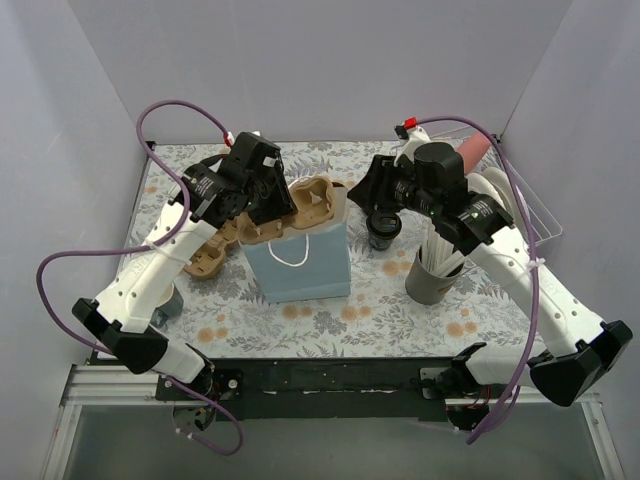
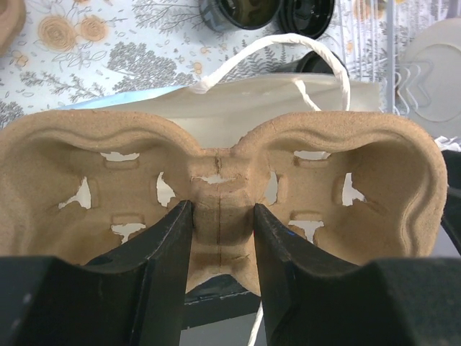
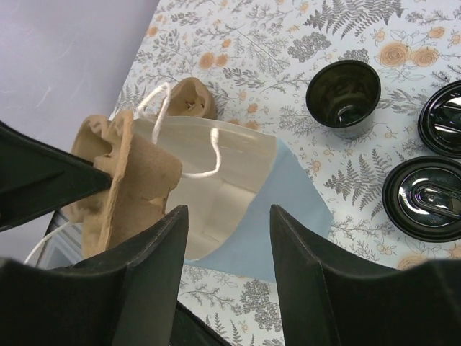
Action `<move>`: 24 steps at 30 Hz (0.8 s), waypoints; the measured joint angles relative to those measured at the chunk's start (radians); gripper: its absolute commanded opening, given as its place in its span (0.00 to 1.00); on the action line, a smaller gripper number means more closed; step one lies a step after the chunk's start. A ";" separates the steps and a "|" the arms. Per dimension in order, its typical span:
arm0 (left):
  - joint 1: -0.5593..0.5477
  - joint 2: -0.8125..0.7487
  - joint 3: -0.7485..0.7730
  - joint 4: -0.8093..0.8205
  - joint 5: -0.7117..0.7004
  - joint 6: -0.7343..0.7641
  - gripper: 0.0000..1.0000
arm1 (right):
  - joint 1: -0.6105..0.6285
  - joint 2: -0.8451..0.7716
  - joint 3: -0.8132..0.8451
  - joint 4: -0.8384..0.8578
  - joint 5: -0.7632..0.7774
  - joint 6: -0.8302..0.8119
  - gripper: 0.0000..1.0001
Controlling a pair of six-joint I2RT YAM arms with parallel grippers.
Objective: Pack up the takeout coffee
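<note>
Early on: my left gripper (image 2: 221, 210) pinches the carrier (image 2: 346, 155) by its mid rib at the bag (image 1: 300, 265) mouth, right gripper (image 3: 229, 216) spread & empty, coffee cup (image 3: 343, 97) unlidded on the table (image 3: 266, 43) nr two lids (image 3: 425, 196), nothing packed.

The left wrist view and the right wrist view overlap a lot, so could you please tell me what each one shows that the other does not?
Only the left wrist view shows the cup pockets of the cardboard carrier face on, with the left gripper shut on its middle ridge, and a white plate in a wire rack. Only the right wrist view shows the right gripper open, the mouth of the blue bag between its fingers, and a lidless black cup whole. Both show the cardboard carrier, the blue bag with its white string handles, and the floral table cover.
</note>
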 measured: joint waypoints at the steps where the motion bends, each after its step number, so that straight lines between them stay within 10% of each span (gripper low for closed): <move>1: 0.000 -0.005 -0.011 0.003 -0.005 -0.003 0.20 | 0.000 0.011 0.000 -0.001 0.003 0.000 0.56; 15: 0.000 -0.026 -0.112 0.040 -0.019 -0.070 0.20 | 0.000 0.091 -0.026 -0.020 -0.036 0.000 0.32; 24: -0.001 -0.026 -0.112 0.069 0.006 -0.121 0.20 | 0.000 0.054 -0.090 -0.025 -0.064 0.006 0.36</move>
